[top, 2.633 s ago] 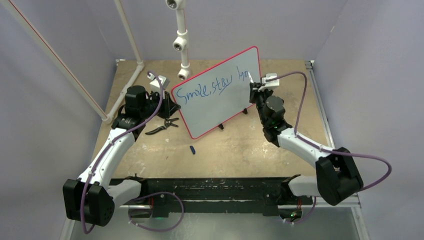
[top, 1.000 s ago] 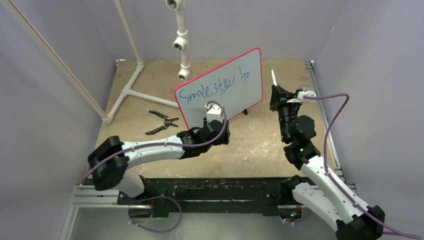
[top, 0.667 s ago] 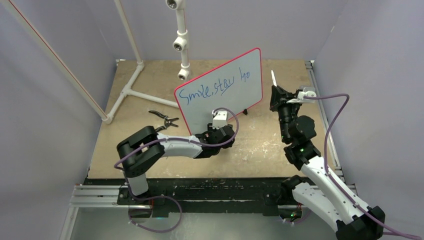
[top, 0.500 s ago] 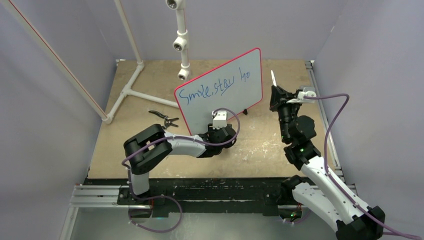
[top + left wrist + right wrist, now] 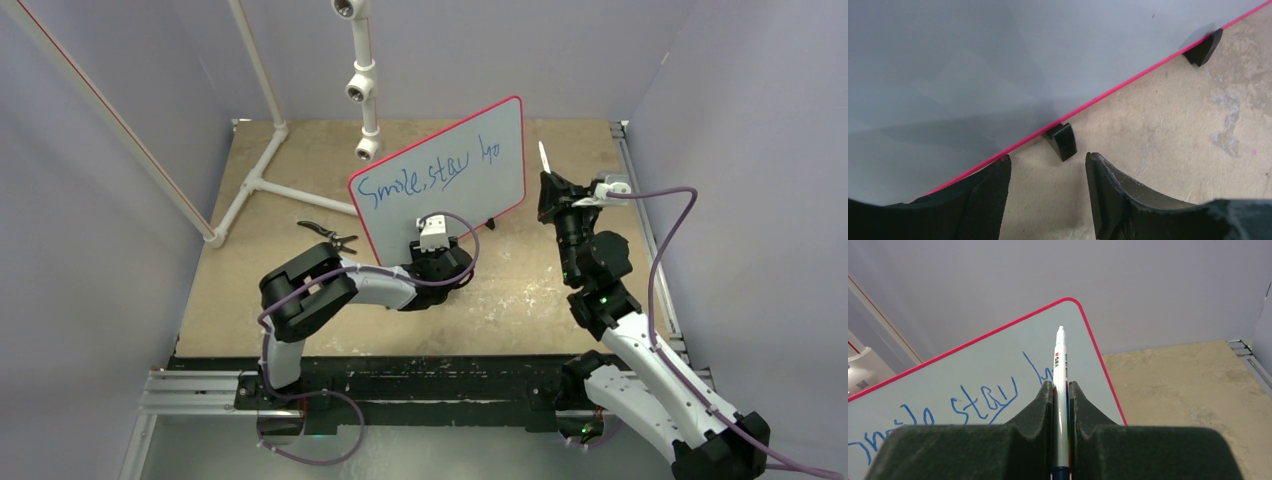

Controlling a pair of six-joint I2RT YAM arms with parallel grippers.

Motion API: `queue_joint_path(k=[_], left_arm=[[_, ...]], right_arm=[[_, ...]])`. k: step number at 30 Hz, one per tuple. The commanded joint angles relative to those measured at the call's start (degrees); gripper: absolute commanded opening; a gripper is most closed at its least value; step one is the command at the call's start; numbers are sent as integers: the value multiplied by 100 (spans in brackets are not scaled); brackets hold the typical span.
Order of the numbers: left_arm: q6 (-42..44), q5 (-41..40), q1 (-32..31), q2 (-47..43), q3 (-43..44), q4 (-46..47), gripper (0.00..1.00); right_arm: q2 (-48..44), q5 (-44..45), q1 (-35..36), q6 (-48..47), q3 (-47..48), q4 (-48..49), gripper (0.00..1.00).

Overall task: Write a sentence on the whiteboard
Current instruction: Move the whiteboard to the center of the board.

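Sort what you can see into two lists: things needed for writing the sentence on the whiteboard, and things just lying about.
For the job: whiteboard, blue sentence, marker in the right end effector.
Lying about: pliers, white pipes.

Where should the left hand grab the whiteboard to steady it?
The thin bottom edge beside the black foot, coming in low from the front. The whiteboard stands propped on small feet, so that slim rim likely fits inside the open left hand.
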Motion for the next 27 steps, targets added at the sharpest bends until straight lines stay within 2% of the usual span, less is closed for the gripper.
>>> queue_joint_path(k=[1, 7, 9, 13, 19, 27], left_arm=[[-92, -207, 112, 237, 232, 217, 56], [-103, -290, 115, 451, 398, 152, 46], [-130, -383, 112, 414, 319, 78, 37], [-197, -588, 112, 168, -47, 41, 26], [-158, -720, 112, -270, -417, -201, 23], [212, -857, 112, -545, -644, -71, 25]], right_arm=[[-18, -102, 3, 75, -59, 105, 0], [-9, -146, 1, 59, -64, 91, 0], [-19, -137, -2, 49, -64, 83, 0], [-32, -143, 3, 51, -66, 78, 0], [-7, -133, 2, 48, -73, 77, 0], [44, -130, -4, 46, -68, 78, 0]])
